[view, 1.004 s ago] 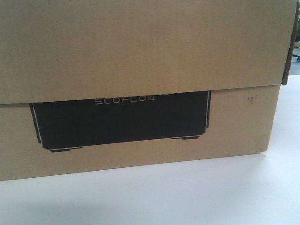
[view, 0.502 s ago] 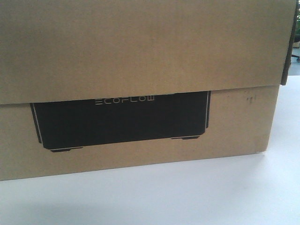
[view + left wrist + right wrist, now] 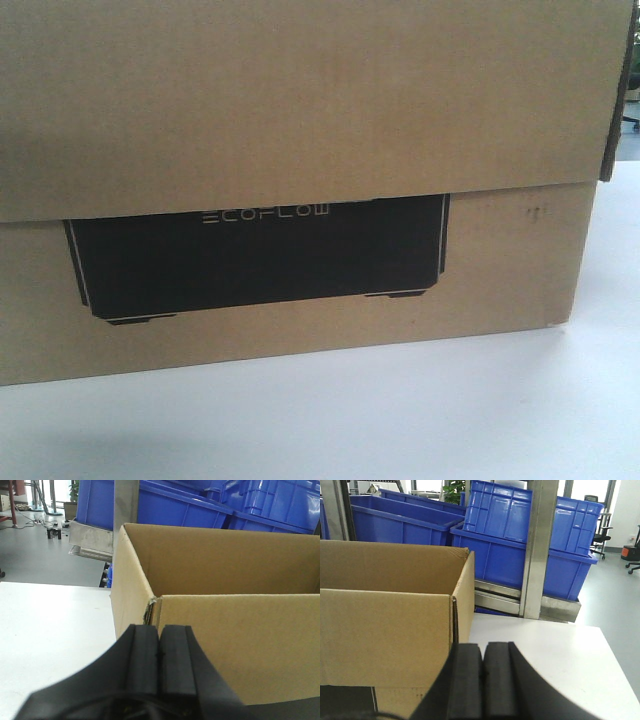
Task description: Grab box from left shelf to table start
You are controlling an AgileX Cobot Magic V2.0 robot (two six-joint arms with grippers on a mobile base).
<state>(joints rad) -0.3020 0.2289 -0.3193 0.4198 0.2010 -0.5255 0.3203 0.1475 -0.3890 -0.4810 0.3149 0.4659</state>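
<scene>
Nothing moved – box [image 3: 300, 110] on table [image 3: 400, 420], both arms' fingers [image 3: 159, 652] [image 3: 482, 680] pressed closed, empty.

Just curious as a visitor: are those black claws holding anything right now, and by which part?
Nothing: the left gripper and right gripper are both shut on themselves, beside the box.

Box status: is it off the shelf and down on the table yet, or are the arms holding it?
Done, by the look of it: the box sits flat on the white table, flaps open, clear of the shelf behind it. In hand: nothing visibly gripped; the left gripper and right gripper are shut beside the near corners, contact unclear. Left: at most, backing the arms away.
</scene>
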